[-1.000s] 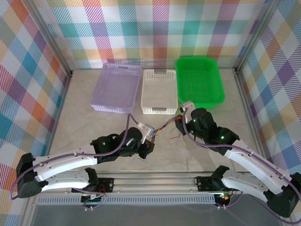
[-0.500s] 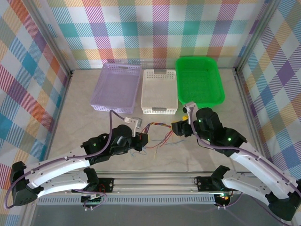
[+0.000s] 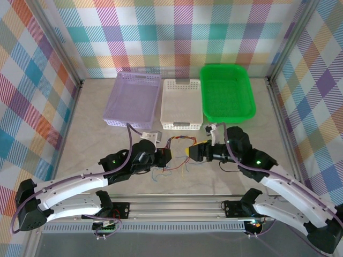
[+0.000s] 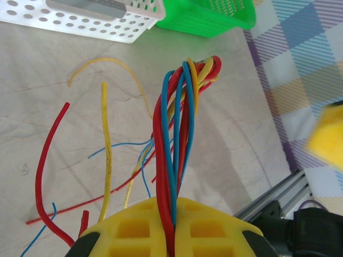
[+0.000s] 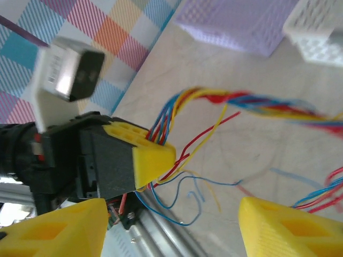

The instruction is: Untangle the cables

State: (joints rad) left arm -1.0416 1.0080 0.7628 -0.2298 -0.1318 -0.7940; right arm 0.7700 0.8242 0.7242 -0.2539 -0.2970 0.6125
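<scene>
Several cables (image 4: 172, 134) (twisted together) pinched in left gripper (image 4: 170, 217), right gripper (image 5: 171, 227) spread, seemingly apart

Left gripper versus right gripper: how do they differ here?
The left gripper is shut on the cables; the right gripper stands open, holding nothing. From above, the left gripper points right, the right gripper points left, toward it. Both have yellow fingertips.

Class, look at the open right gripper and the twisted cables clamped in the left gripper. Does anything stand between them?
Nothing visible does. The right gripper faces the cables with its jaws open, and across the gap there is just bare table and loose ends of the same wires. The left gripper is shut on the bundle.
</scene>
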